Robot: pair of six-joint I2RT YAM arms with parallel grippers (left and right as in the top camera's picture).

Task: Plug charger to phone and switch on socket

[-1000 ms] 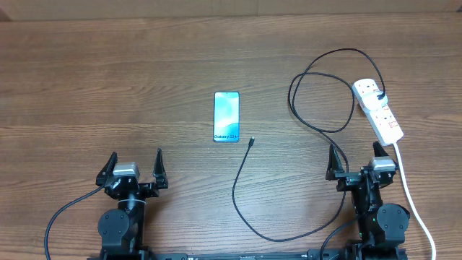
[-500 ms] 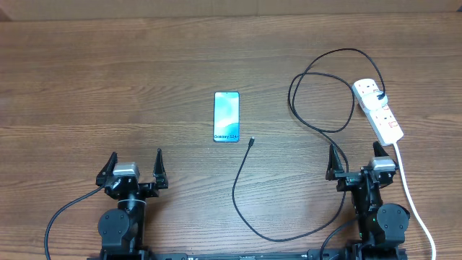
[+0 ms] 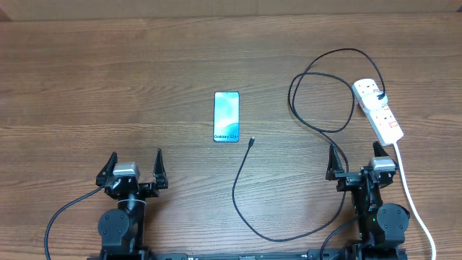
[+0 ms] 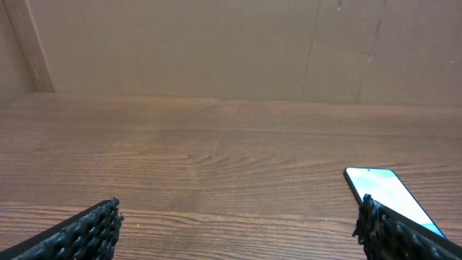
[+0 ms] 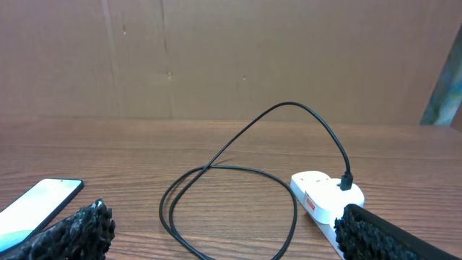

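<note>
The phone lies flat mid-table, light blue screen up, with its "Galaxy" end toward me; it also shows as the phone and the phone in the wrist views. The charger is a thin black cable looping from the socket down to a free connector tip just right of the phone. The white socket lies at the far right with the black plug in it. My left gripper and right gripper both stand open near the front edge, holding nothing.
A thick white cord runs from the socket toward the front right edge, beside my right arm. A brown cardboard wall closes off the back of the wooden table.
</note>
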